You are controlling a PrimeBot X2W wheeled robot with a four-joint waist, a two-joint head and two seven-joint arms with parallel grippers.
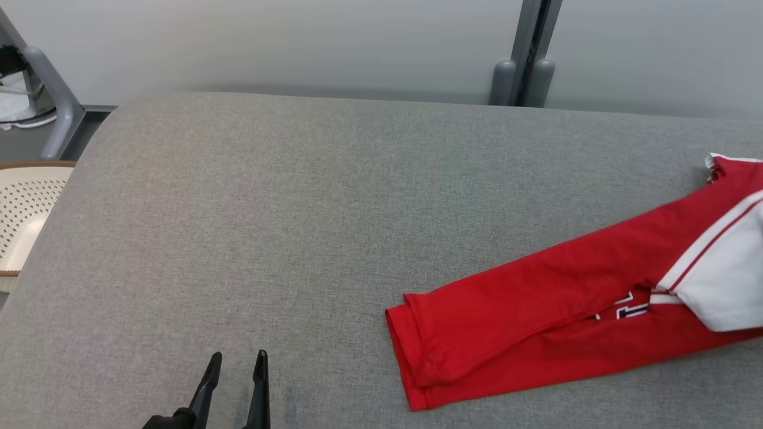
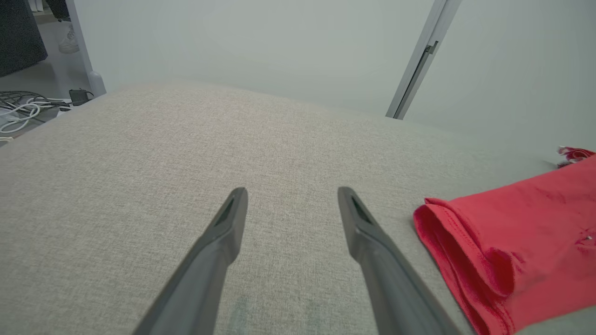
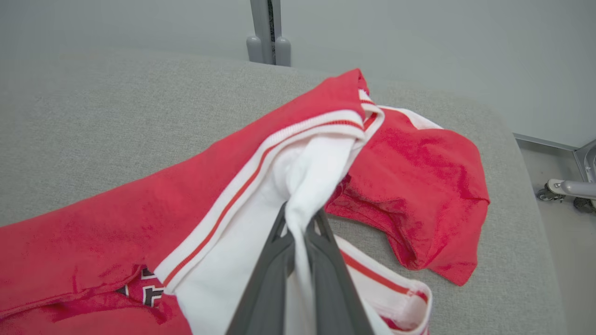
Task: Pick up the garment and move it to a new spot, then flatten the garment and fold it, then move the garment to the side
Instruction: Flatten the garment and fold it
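Fig.: R gripper (image 3: 300, 219) pinched shut on garment (image 1: 524, 298) at its white part. Garment lies rumpled on robot's right of grey pad (image 1: 268, 208). L gripper (image 1: 238, 356) spread, nothing betw. fingers. Lift slowly, straight up, so cloth shouldn't slip.

Even, soft overhead light; faint shadows; no glare; wrist views bowed at edges, slightly soft

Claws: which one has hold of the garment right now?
The right claw, pinched shut on the garment at its white fabric. The left claw stands open over the grey surface, touching no cloth.
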